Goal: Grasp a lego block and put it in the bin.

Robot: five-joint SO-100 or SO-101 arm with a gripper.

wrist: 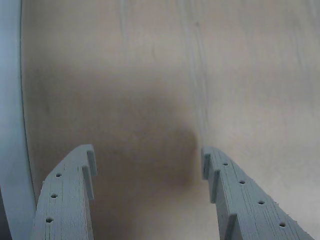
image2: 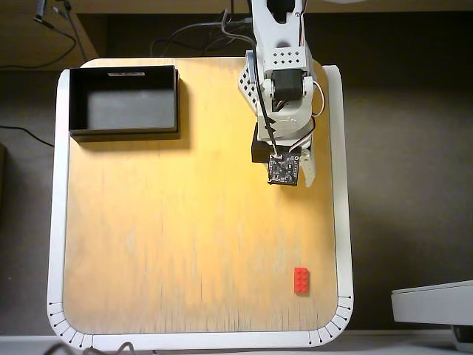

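The red lego block (image2: 301,280) lies flat on the wooden board near its lower right corner in the overhead view. It does not show in the wrist view. The black bin (image2: 123,134) stands at the board's upper left corner, and nothing shows in it. My gripper (image2: 297,177) hangs above the board's upper right part, well above the block in the picture and far right of the bin. In the wrist view my gripper (wrist: 147,152) is open, its two grey fingers (wrist: 70,195) spread wide over bare wood with nothing between them.
The wooden board (image2: 185,244) has a white rim (image2: 58,222), which also shows at the left of the wrist view (wrist: 10,125). The arm's base and cables sit at the top edge. A pale grey device (image2: 432,303) lies off the board at lower right.
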